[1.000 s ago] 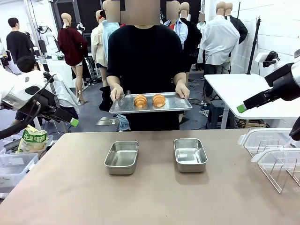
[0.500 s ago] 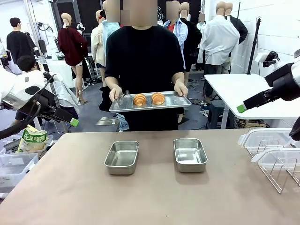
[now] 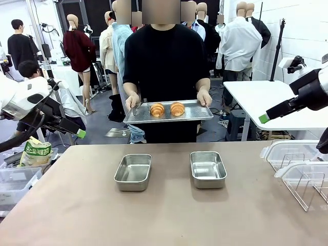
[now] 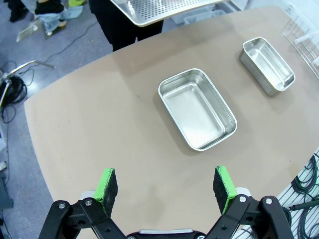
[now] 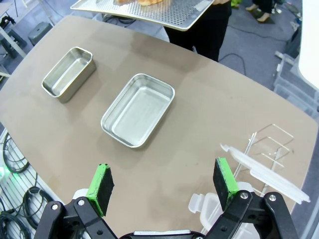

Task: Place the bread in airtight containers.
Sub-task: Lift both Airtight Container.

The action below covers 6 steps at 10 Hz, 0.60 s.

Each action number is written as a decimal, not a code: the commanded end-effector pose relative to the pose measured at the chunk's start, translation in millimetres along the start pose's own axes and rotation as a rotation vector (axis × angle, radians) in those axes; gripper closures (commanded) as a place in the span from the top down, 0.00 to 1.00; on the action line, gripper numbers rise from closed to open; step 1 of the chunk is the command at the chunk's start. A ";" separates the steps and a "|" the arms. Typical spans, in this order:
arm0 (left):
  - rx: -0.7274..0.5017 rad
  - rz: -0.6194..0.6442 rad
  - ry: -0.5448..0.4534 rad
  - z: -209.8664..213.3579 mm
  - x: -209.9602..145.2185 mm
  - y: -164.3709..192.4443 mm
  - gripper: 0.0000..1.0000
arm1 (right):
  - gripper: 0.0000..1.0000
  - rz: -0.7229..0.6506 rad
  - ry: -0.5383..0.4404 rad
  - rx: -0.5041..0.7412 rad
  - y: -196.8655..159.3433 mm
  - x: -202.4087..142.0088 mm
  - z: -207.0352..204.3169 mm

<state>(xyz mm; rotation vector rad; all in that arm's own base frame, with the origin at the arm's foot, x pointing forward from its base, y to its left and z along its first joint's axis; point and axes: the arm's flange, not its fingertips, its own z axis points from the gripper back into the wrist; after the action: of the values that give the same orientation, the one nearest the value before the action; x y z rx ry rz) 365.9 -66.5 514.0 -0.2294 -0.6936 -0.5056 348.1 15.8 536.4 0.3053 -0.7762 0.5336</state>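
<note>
Two golden-brown crescent croissants, one (image 3: 157, 109) beside the other (image 3: 177, 108), lie side by side near the middle of a flat perforated steel tray (image 3: 197, 110). A person in a black top at the far side of the desk holds this tray level in the air, with one hand (image 3: 132, 101) on its picture-left end and the other hand (image 3: 205, 98) on its picture-right end. The croissants sit close together, and I cannot tell whether they touch.

Below the tray, on the tan desk (image 3: 164, 220), stand two small rectangular shiny steel pans with rounded corners. One pan (image 3: 133, 171) is toward the robot's left and the other (image 3: 207, 168) toward its right, and they are apart from each other. Both are open on top, with their bottoms showing.

The left pincer (image 4: 165, 182) hovers above the near desk edge with its green pads spread wide and nothing between them. In its wrist view the nearer pan (image 4: 197, 108) lies ahead of it. The right pincer (image 5: 162, 183) is likewise spread wide and holds nothing, hanging above the desk short of the pan (image 5: 138, 109) nearest it. In the front view both arms are raised off to the sides, well apart from the pans.

Clear plastic lids (image 3: 294, 156) stand at the desk's right end.
</note>
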 end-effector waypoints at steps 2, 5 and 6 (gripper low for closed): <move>-0.005 0.000 -0.003 1.0 -0.7 1.9 1.00 | 1.00 -0.006 -0.005 0.014 0.1 -0.2 -0.2; -0.004 0.045 -0.009 -11.1 7.3 2.6 1.00 | 1.00 0.049 -0.033 -0.052 23.4 21.7 10.4; 0.014 0.124 -0.002 -25.8 17.5 6.6 1.00 | 1.00 -0.019 0.002 -0.084 26.9 27.4 -2.3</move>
<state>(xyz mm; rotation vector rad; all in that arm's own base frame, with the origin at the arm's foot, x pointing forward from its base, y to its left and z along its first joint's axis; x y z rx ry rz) 374.2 -68.7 509.9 -0.2412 -0.6831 -0.4636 341.6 38.4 558.8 0.2600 -0.8104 0.5534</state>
